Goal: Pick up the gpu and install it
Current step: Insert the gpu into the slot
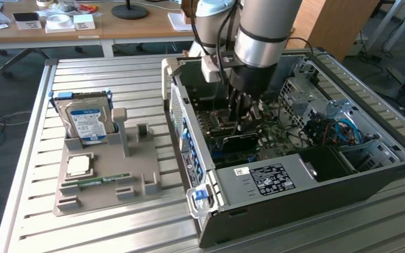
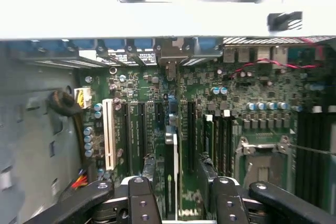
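On the exterior view's left, a grey tray [image 1: 90, 184] sits on the table [image 1: 139, 232], carrying a hard drive [image 1: 84, 122], a CPU [image 1: 79, 165] and a RAM stick [image 1: 95, 182]. Right of the tray lies the open PC case [image 1: 287, 179]. The arm reaches down into the case; its fingers [image 2: 208, 169] stand apart either side of the gpu [image 2: 175, 179], seen edge-on, upright over the motherboard [image 2: 252, 103] slots. Whether the fingers touch the gpu, I cannot tell.
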